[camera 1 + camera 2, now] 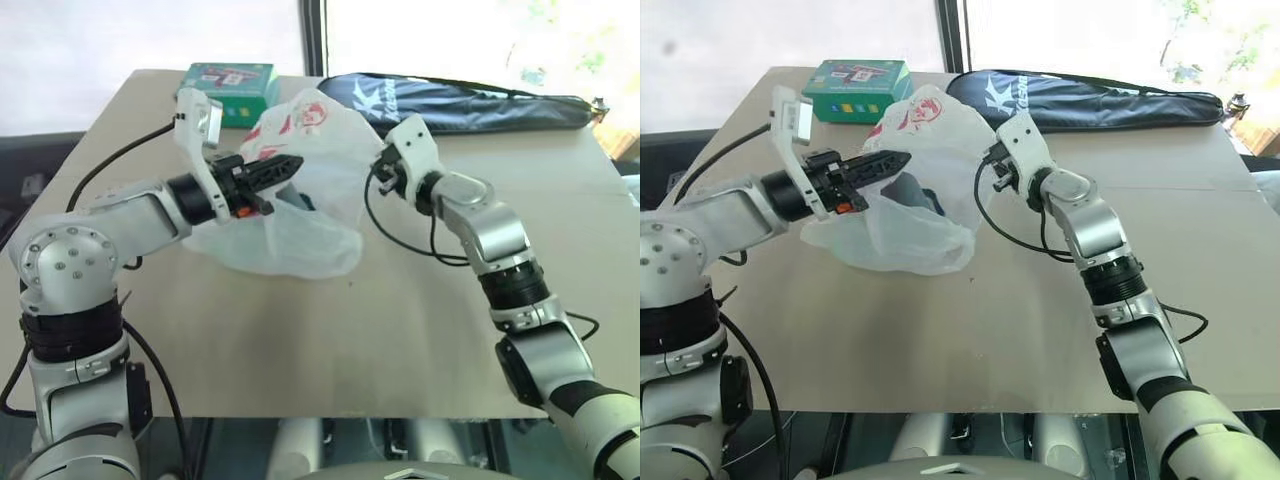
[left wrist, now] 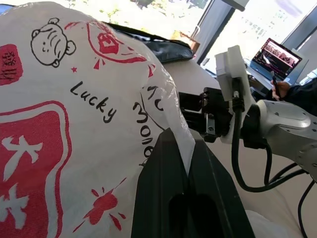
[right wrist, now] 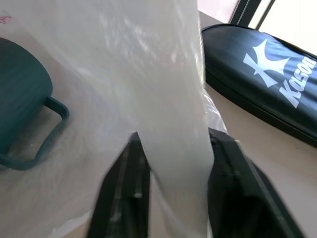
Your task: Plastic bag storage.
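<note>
The plastic bag (image 1: 300, 205), white and translucent with red prints, hangs bunched above the far middle of the bench (image 1: 330, 340), stretched between the two arms, its lower folds resting on the bench top. In the head views, the left end effector (image 1: 283, 167) reaches into the bag's left side from the left, its black fingers pressed together on a fold of the film; the right end effector (image 1: 992, 165) meets the bag's right edge from the right. A green box (image 1: 231, 88) lies at the far edge behind the bag, and a long black racket case (image 1: 470, 103) lies across the far right. In the left wrist view, the bag (image 2: 74, 124) billows just beyond the closed left fingers (image 2: 163, 198), with a strip of film caught between them, and the right end effector (image 2: 195, 116) touches the bag's far edge. In the right wrist view, a twisted band of the bag (image 3: 168, 124) runs between the right fingers (image 3: 126, 193), which stand open around it; a dark teal object (image 3: 25, 104) shows through the film.
</note>
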`<state>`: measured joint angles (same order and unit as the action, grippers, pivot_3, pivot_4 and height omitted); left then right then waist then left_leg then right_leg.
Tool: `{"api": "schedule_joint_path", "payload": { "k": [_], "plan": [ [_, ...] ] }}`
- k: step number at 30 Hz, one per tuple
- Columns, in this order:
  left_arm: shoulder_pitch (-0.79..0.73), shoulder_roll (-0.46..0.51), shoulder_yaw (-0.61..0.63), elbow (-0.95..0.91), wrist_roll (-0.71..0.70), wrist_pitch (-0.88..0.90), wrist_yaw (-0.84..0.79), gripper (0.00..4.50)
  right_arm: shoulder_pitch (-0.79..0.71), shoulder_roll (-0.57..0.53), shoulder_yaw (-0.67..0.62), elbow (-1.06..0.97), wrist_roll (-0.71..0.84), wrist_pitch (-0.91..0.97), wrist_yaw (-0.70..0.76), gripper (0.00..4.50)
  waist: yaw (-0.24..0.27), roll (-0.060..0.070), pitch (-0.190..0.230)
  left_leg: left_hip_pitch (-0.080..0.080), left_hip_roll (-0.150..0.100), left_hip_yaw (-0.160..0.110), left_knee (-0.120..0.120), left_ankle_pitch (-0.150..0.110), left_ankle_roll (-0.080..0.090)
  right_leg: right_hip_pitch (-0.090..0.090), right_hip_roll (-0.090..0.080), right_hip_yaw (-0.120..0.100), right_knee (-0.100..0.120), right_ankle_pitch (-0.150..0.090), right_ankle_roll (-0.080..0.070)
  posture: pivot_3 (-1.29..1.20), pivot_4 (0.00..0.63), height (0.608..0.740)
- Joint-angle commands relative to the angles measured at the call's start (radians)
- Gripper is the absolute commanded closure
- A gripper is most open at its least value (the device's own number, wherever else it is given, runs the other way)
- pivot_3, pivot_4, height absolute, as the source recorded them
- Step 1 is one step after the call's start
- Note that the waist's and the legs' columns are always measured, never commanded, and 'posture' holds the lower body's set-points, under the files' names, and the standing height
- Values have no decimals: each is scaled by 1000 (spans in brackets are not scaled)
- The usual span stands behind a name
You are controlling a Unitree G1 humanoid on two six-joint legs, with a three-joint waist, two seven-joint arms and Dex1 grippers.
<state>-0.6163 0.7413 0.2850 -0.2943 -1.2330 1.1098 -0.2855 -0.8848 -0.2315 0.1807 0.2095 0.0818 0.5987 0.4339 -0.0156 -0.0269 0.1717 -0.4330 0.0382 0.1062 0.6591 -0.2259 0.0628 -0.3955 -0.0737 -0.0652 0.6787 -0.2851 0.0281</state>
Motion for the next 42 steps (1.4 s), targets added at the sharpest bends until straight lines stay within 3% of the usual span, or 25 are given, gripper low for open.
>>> {"api": "schedule_joint_path", "payload": {
  "k": [1,2,4,8,10,13,17,19,22,24,31,34,36,40,42],
  "plan": [
    [20,45,81,-45,-123,5,-100,4500,-43,-53,-24,-15,-8,-49,52,4453,-1,0,0,0,0,0,0,0,0,0,0,0,0,0,0,0,150,740],
    [27,64,99,-54,-165,18,-125,4500,-44,-67,-25,-14,-7,-52,65,4453,-2,0,0,0,0,0,0,0,0,0,0,0,0,0,0,0,150,740],
    [70,140,127,-98,-217,52,-217,3985,-48,-99,-25,-16,-5,-54,98,4500,-5,0,0,0,1,0,0,0,0,0,-1,0,0,0,0,0,150,740],
    [171,243,204,-75,-373,104,-296,2355,-50,-126,-23,-13,-3,-54,125,4500,-5,1,1,1,0,0,-1,0,0,0,-2,0,-1,0,0,0,150,740],
    [294,318,254,-71,-502,184,-375,1531,-51,-126,-22,-11,-3,-52,127,4500,-12,2,1,1,1,0,-1,0,0,0,-3,0,0,0,0,0,150,740],
    [541,348,328,-168,-509,251,-448,1531,-52,-119,-20,-13,-6,-49,128,4500,-25,4,3,1,0,1,-2,0,0,-1,-4,1,0,0,0,0,150,740],
    [679,250,278,-263,-364,129,-318,1531,-54,-114,-17,-31,-1,-31,135,4500,-20,5,3,2,0,0,-3,0,0,0,-5,0,0,0,0,0,150,740],
    [706,227,211,-251,-491,65,-166,1531,-53,-116,-14,-42,-1,-21,140,4500,-18,5,2,2,-1,-1,-3,0,0,0,-5,-1,0,0,0,0,150,740],
    [722,244,99,-214,-695,-39,33,1531,-53,-125,-12,-47,-7,-13,145,4500,-18,4,2,2,-1,-2,-3,0,0,1,-6,-1,0,1,-2,0,150,740],
    [706,210,38,-189,-737,-101,109,1531,-58,-129,-11,-45,-12,-11,148,4500,-19,5,2,2,-1,-2,-3,0,0,1,-7,-1,0,1,-2,0,150,740],
    [636,-13,-40,-216,-739,-218,262,1531,-71,-127,-2,-36,-26,-11,153,4500,-18,6,3,1,-1,-1,-4,0,0,1,-6,-2,-1,1,-2,0,150,740],
    [570,-175,-107,-256,-739,-325,472,1531,-72,-126,2,-35,-32,-10,157,4500,-17,7,3,2,-1,0,-4,0,0,1,-5,-1,-1,1,-2,0,150,740],
    [550,-161,-123,-262,-739,-307,489,1531,-70,-127,5,-38,-36,-8,159,4500,-4,4,2,1,-1,-1,-2,0,0,2,-6,-1,0,1,-2,0,150,740],
    [502,32,-111,-291,-739,-234,433,1531,-66,-126,6,-43,-39,-6,162,4500,0,5,2,2,1,-1,-2,0,0,1,-2,-1,1,1,-2,0,150,740],
    [476,46,-113,-271,-739,-265,452,1531,-64,-123,8,-42,-41,-9,161,4500,2,6,2,2,1,-1,-2,0,0,1,-2,-1,0,1,-2,0,150,740]
  ]
}}
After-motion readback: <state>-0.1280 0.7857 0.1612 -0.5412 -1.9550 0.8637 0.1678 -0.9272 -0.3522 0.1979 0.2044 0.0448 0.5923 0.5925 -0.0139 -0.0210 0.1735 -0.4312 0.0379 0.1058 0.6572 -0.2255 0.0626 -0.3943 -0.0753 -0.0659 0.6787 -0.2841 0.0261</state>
